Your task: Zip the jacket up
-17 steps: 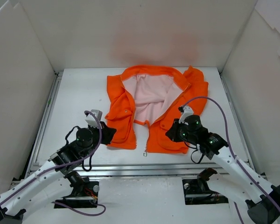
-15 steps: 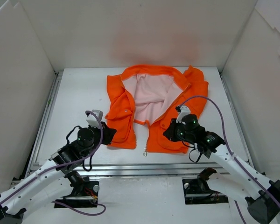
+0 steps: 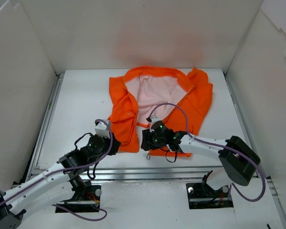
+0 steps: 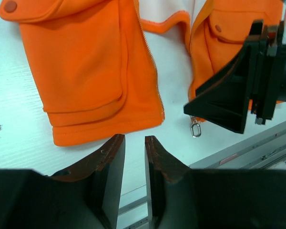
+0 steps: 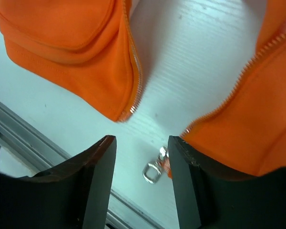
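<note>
The orange jacket lies open on the white table, pink lining showing. Its two front panels are apart at the hem. The metal zipper pull hangs at the bottom corner of the right panel, and also shows in the left wrist view. My right gripper is open, low over the table, with the pull between its fingers, close to the right finger and untouched. My left gripper is slightly open and empty, just in front of the left panel's hem.
The left panel's zipper end lies a short way from the pull. A metal rail runs along the table's near edge, just on the near side of both grippers. White walls enclose the table on three sides.
My right arm has swung left, from over the right panel's pocket to the hem gap by the zipper pull. My left gripper has come down a little, toward the left panel's hem.
</note>
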Controlling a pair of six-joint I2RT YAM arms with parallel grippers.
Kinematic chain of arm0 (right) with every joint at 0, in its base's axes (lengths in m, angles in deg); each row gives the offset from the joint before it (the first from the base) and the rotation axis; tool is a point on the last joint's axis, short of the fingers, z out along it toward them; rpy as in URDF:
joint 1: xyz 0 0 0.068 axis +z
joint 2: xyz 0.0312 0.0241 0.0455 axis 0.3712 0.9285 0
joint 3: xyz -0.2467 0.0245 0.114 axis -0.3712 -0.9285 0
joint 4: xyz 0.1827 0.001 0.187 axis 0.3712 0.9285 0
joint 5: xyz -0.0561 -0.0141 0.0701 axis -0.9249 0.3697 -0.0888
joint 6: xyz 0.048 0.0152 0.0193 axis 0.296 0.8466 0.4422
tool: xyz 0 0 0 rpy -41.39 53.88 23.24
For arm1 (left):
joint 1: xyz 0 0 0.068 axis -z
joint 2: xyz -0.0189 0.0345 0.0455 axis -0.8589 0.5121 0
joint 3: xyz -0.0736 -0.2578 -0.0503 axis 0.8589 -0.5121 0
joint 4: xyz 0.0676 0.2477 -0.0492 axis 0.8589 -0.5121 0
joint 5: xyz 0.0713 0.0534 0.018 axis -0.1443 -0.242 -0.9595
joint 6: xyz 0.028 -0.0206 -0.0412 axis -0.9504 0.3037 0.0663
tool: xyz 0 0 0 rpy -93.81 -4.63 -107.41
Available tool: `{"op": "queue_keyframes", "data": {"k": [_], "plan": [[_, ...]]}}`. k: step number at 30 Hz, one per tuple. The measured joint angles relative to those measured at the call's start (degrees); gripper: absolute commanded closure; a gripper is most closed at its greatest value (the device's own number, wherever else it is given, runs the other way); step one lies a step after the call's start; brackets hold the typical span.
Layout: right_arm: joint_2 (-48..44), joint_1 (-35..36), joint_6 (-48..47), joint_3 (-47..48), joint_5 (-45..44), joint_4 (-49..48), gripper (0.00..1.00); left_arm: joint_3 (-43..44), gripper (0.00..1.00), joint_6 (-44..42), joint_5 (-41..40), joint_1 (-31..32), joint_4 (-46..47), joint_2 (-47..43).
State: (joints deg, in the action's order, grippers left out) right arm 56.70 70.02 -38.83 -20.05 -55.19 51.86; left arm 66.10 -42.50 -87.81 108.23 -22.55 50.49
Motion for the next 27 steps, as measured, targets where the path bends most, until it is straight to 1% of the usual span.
{"op": "queue_keyframes", "data": {"k": [3, 7, 15, 17, 19, 20, 22, 23, 24, 25, 26, 27], "plan": [[4.94, 0.68, 0.02, 2.03, -0.52, -4.0, 0.48, -0.83, 0.71, 0.33, 0.55, 0.0, -0.28, 0.81], [11.13, 0.96, 0.17, 2.84, -2.32, -9.51, 0.48, -0.96, 0.7, 0.5, 1.36, 0.07, 0.33, 1.2], [16.76, 0.98, 0.9, 5.18, -3.63, -18.08, 0.51, -2.62, 0.7, 0.55, 2.56, 0.39, 1.2, 0.68], [17.33, 0.98, 1.53, 5.18, -3.41, -19.47, 0.53, -2.75, 0.67, 0.55, 2.58, 0.42, 0.92, 0.2], [17.9, 0.98, 2.03, 5.18, -2.99, -20.72, 0.58, -2.75, 0.63, 0.61, 2.56, 0.42, 0.81, -0.17], [18.25, 0.98, 2.36, 5.18, -2.58, -21.18, 0.63, -2.75, 0.63, 0.66, 2.56, 0.42, 0.81, -0.31], [18.71, 0.98, 3.04, 5.18, -1.84, -21.9, 0.69, -2.75, 0.57, 0.63, 2.56, 0.42, 0.7, -0.39], [18.86, 0.98, 3.34, 5.18, -1.36, -22.05, 0.76, -2.75, 0.54, 0.63, 2.56, 0.42, 0.59, -0.39], [18.91, 0.98, 3.63, 5.14, -0.79, -22.03, 0.92, -2.75, 0.49, 0.59, 2.56, 0.42, 0.46, -0.39], [18.91, 0.98, 3.85, 4.98, -0.26, -22.05, 0.98, -2.75, 0.47, 0.42, 2.56, 0.42, 0.28, -0.39], [18.88, 0.98, 4.59, 4.72, 0.44, -22.14, 1.0, -2.75, 0.45, 0.24, 2.6, 0.42, 0.2, -0.39], [18.86, 1.01, 5.09, 4.33, 1.05, -22.34, 1.0, -2.75, 0.44, 0.11, 2.73, 0.42, 0.2, -0.39]]}}
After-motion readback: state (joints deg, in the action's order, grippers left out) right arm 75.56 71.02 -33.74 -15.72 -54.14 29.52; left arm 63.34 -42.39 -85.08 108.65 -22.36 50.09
